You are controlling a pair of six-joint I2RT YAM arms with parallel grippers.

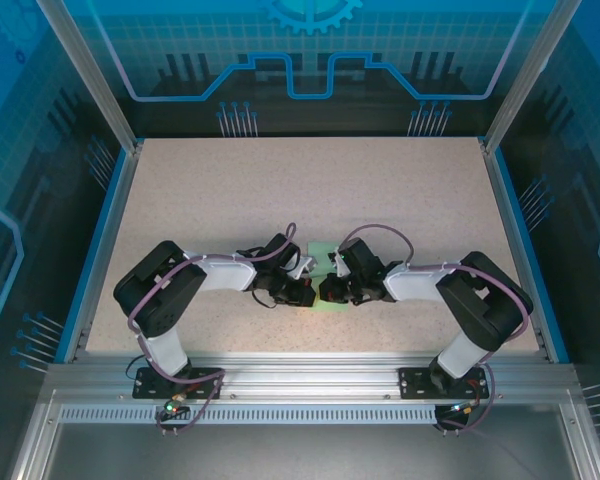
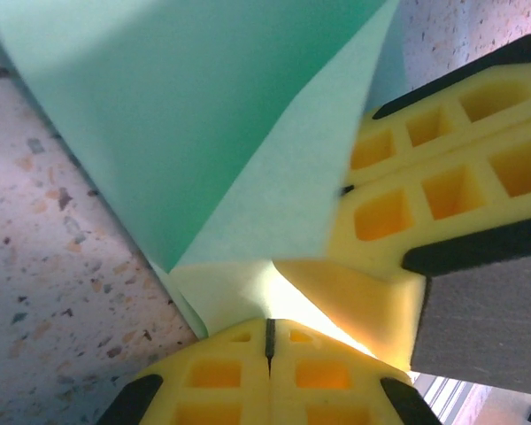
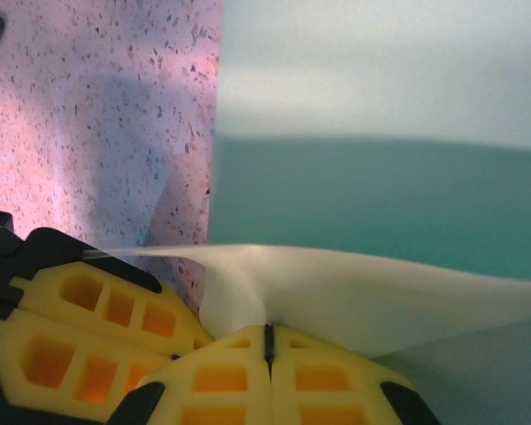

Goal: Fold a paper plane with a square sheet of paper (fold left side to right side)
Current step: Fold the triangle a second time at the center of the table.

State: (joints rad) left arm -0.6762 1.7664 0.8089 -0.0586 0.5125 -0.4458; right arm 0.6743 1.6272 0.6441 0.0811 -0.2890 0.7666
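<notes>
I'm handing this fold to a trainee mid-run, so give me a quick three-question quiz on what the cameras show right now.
1. True or false: the left gripper is shut on the square sheet of paper.
2. In the right wrist view, the right gripper is: A) wide open, B) shut on a raised edge of the paper, C) shut on nothing.
3. In the top view, where on the table do the two grippers meet?
Key: 1 true; 2 B; 3 midway across the table, in its near half, over the paper, close together.
</notes>
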